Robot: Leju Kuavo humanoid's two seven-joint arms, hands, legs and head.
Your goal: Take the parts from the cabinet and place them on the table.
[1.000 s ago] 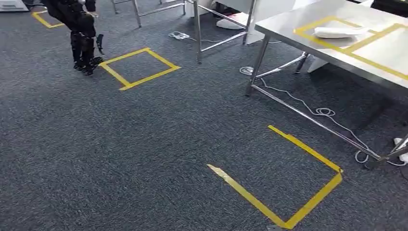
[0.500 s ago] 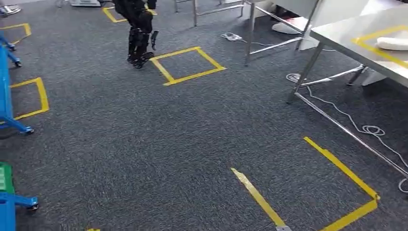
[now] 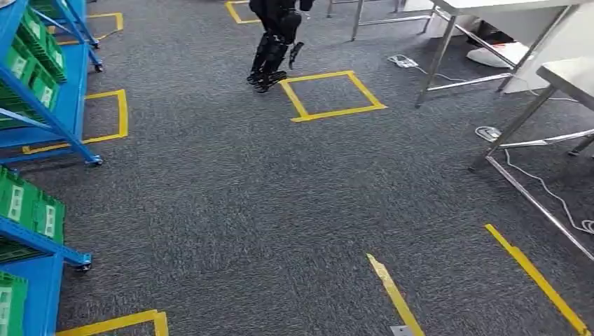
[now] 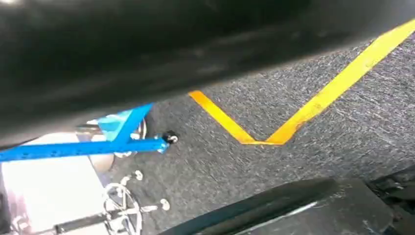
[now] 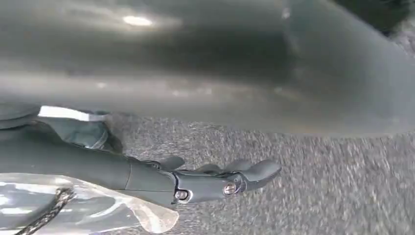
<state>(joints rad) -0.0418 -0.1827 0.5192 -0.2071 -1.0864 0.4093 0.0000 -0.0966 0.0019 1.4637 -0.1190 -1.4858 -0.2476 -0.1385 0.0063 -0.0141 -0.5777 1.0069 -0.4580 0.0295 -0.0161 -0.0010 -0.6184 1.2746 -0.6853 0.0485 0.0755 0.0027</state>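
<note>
Where blue cabinet [image 3: 68, 105] holds green bins [image 3: 31, 210], right hand [image 5: 220, 183] fingers stretched flat, gripping nothing.

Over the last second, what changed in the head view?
The camera swung left, so the whole view shifted: the blue rack with green bins came into sight on the left and the steel table slid to the right edge. Nothing on the floor moved itself. The right hand hangs, holding nothing.

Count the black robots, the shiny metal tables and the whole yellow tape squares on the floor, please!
Black standing robot: 1
Shiny metal tables: 2
Whole yellow tape square: 1
Total: 4
</note>
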